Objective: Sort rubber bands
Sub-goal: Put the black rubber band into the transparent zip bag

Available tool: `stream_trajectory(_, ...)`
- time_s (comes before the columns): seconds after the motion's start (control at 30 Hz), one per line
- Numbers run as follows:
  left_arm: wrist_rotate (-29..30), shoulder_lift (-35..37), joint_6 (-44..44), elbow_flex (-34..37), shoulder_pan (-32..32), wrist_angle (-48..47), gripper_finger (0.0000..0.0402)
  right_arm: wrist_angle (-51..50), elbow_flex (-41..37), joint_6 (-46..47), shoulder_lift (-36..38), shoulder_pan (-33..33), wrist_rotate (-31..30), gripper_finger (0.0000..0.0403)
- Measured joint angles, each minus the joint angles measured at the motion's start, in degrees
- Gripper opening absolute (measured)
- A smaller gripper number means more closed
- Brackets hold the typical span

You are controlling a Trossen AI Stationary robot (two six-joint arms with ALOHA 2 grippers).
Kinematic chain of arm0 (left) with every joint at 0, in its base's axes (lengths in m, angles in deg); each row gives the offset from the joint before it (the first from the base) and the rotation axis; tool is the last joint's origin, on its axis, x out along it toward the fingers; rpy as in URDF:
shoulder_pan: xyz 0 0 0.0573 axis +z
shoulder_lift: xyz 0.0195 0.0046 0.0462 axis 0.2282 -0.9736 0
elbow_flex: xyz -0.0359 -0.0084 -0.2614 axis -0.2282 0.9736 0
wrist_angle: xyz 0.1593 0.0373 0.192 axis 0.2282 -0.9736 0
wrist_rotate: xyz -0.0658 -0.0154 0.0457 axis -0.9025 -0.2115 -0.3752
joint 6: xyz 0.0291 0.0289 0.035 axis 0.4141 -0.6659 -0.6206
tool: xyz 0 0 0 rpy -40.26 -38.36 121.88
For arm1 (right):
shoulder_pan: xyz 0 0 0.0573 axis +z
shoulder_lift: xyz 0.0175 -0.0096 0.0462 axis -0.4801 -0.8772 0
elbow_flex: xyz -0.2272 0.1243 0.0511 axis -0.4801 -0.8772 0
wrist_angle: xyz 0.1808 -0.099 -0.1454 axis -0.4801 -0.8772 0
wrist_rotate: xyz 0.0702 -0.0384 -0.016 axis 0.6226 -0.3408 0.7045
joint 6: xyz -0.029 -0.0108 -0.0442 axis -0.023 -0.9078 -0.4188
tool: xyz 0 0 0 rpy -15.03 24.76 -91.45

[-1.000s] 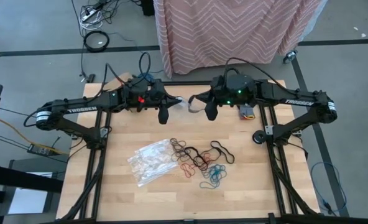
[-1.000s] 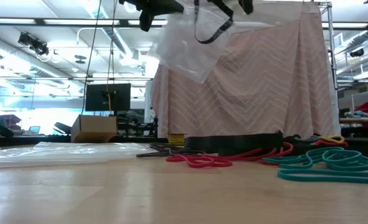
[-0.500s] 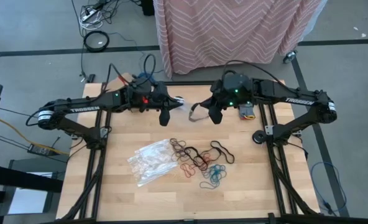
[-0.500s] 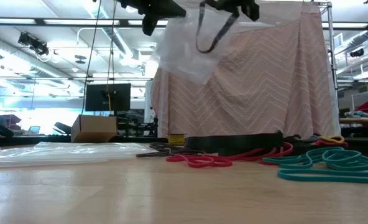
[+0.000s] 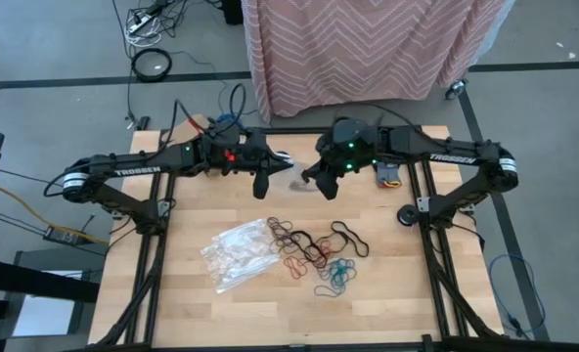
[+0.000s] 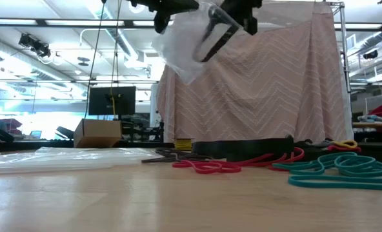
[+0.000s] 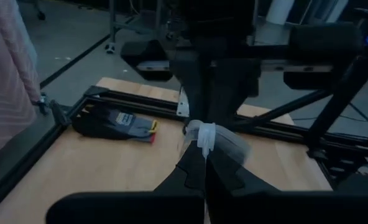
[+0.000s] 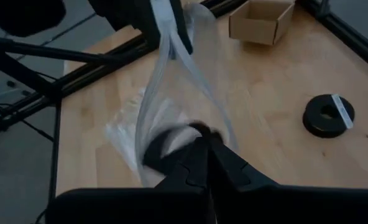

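A clear plastic bag (image 5: pixel 291 174) hangs in the air over the table's far middle, between my two grippers. My left gripper (image 5: pixel 261 186) is shut on it. My right gripper (image 5: pixel 324 189) is shut on a black rubber band (image 6: pixel 211 35), which slants down against the bag (image 6: pixel 184 48). Whether the band is inside the bag, I cannot tell. The other rubber bands (image 5: pixel 314 252), black, brown, red and teal, lie in a loose pile on the table's middle. My left gripper pinches a gathered bit of the bag's upper edge (image 7: pixel 206 134) between its two fingers, coming nearly level from the table's left. The bag hangs below it, clear of the table. My right gripper pinches the black band at one end of its loop (image 8: pixel 193 132), slanting down from the table's right. The loop (image 8: pixel 162 146) hangs against the clear bag, clear of the table. Whether the fingers also have the bag's film, I cannot tell.
A heap of clear crinkly bags (image 5: pixel 236 254) lies left of the band pile. A small black disc (image 8: pixel 329 115) sits near the right edge, and a grey glove (image 8: pixel 262 18) lies beyond it. A pink cloth-draped cart (image 5: pixel 368 49) stands behind the far edge.
My right gripper has sunk and gone toward the left gripper and the bag, tipping its fingers further down. The black band, which hung straight below it as a loop, now slants against the bag. The bag's lower part has swung a little away from the right gripper.
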Motion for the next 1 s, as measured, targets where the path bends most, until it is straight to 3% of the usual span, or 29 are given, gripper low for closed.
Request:
stream_trajectory(0.17, -2.3, 0.0, 0.0, 0.0, 0.0, -0.5, 0.0, -0.1, 0.0, 1.0, -1.2, -0.5, -1.0, 0.0)
stream_trajectory(0.6, -2.1, -0.5, -0.2, 0.0, 0.0, -1.9, 0.0, 7.5, 0.0, -1.8, -6.5, -0.8, 14.4, 0.0006)
stream_trajectory(0.73, -5.3, -1.3, 1.1, -0.1, 0.0, -2.1, 0.0, 10.6, 0.0, -3.0, -7.4, -0.7, 17.0, 0.0047)
stream_trajectory(1.0, -10.7, -3.9, 2.3, -0.1, -0.4, -1.0, 0.0, 12.8, -0.1, -2.9, -7.7, -1.9, 17.5, 0.02)
